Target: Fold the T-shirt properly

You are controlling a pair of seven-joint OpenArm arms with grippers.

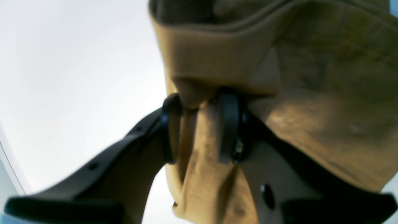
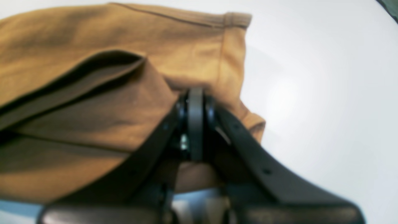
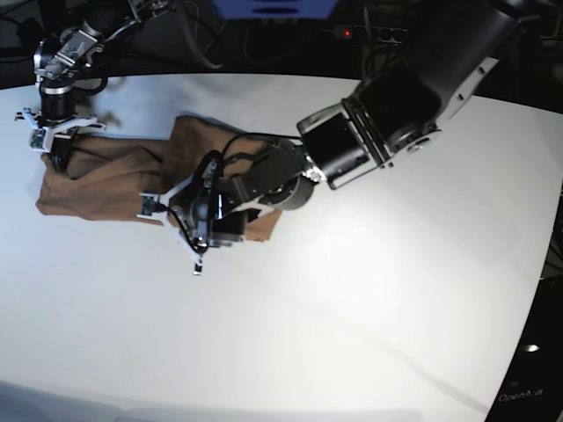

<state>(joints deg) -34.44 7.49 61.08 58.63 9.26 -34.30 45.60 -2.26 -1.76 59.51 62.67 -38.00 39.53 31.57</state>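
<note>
Together, we had both grippers on the T-shirt (image 3: 106, 180), which lay bunched on the white table (image 3: 369, 290) at about ten o'clock in the base view. Our left gripper (image 1: 199, 129) had a fold of brown cloth between part-closed pads, though we could not tell how firm the grip was. Our right gripper (image 2: 195, 124) was clamped tight on the shirt's edge.

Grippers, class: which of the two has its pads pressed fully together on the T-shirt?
The right gripper: its pads meet on the T-shirt. The left gripper shows a cloth-filled gap.
</note>
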